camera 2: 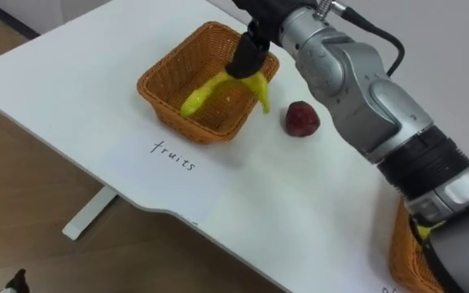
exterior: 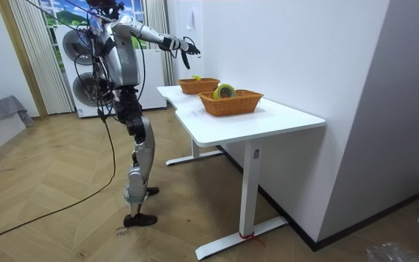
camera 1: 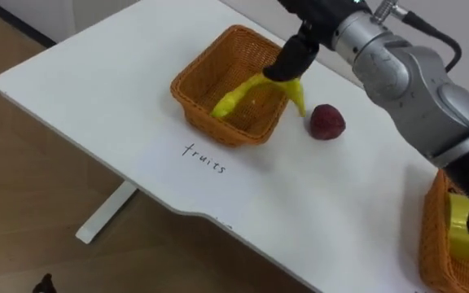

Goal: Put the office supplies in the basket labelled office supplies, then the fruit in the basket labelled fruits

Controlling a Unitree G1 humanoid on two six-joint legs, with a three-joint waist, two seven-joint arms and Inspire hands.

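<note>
Nearest, orange wicker basket (camera 1: 430, 236) holds a glossy yellow tape roll (camera 1: 460, 224). Right hand (camera 1: 291, 57) has released a curved yellow banana (camera 1: 243, 94) over the second woven basket (camera 1: 194, 73), dark-red round fruit (camera 1: 327, 122) just beside.

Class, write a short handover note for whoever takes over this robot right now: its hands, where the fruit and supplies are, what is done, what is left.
Right hand: open, over the right rim of the fruit basket; banana released.
Red fruit: on the table, right of that basket, not touching it.
Done: tape roll sits in the nearest basket.
Left: drop the banana in, then probably the red fruit.
</note>
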